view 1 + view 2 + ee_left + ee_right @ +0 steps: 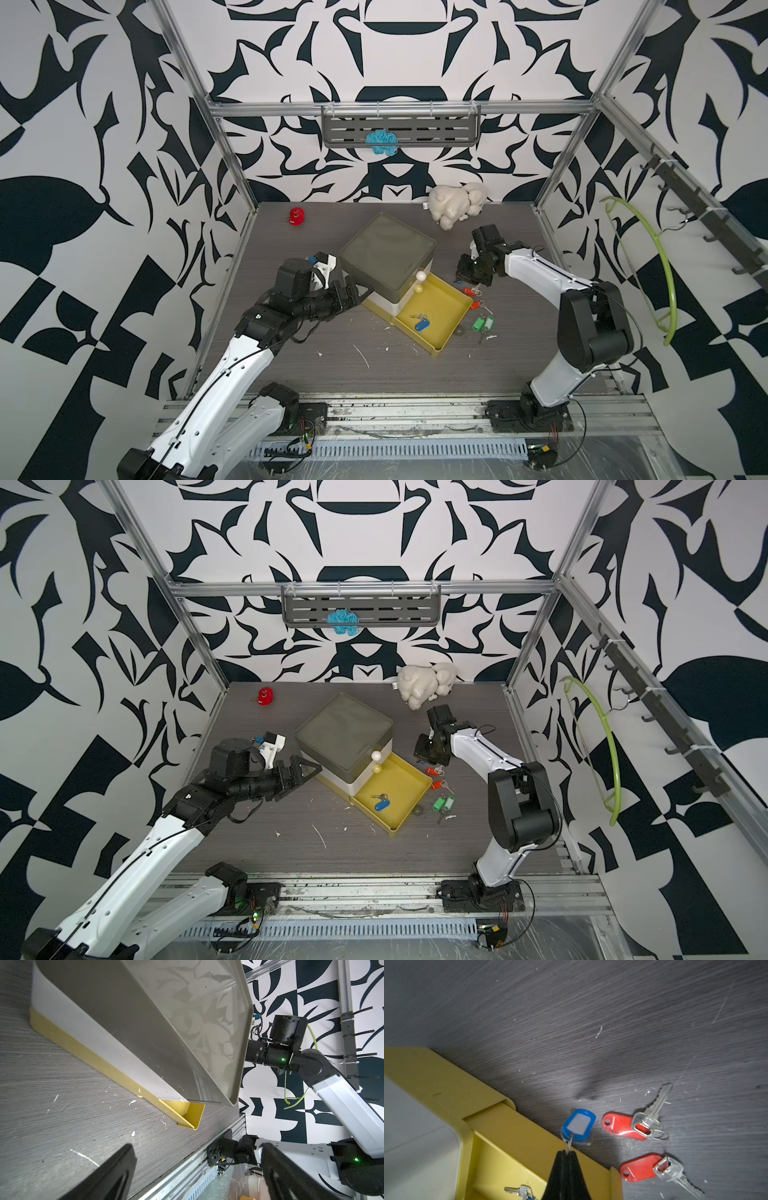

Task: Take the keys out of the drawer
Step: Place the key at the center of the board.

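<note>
By how things lie, the task looks well past halfway. Two red keys (625,1126) and two green keys (484,323) lie on the bench (332,365), between the open yellow drawer (440,307) and the bench's right edge. The right gripper (566,1153) is clamped on the ring of a held blue key (578,1125), which hangs at the drawer's right wall with its tag on the bench side. Whether the tag touches the bench cannot be told. A second blue key (422,323) lies on the drawer floor near its front wall. What seems left is to set the held one down and fetch that last one.

The left gripper (313,768) stands with its jaws apart and empty, just beside the left side of the drawer unit (386,245) at mid-bench. Contact with the unit cannot be told.

Only the right wrist view shows the grip on the ring; in both top views the gripper hides it. Only the top views show the green keys and the whole of the second blue key. The left wrist view shows no keys, only the unit's side and the parted jaws.
</note>
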Tool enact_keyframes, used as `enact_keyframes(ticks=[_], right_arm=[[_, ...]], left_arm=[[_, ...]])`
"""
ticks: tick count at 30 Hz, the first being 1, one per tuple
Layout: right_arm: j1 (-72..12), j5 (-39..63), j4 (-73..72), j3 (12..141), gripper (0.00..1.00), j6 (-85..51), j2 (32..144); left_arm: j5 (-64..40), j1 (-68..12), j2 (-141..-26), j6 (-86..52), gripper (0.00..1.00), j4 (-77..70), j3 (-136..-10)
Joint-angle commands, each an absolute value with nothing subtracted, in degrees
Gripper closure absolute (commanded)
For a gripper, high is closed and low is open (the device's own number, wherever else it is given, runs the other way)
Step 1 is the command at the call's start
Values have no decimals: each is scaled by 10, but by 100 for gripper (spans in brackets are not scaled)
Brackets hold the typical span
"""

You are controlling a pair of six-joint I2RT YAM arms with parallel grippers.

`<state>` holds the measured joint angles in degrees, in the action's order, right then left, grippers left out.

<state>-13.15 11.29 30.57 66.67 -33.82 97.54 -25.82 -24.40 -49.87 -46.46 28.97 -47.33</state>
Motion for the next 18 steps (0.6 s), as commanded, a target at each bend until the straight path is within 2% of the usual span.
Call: enact_keyframes(ticks=[1,18], right_arm=[[-117,130,287,693,100,-341,979],[-76,146,286,758,100,-323,1067]], left_arm=[[-251,-245,-495,-453,1,311,-477],[-247,-245,-533,-442,1,314,-499]])
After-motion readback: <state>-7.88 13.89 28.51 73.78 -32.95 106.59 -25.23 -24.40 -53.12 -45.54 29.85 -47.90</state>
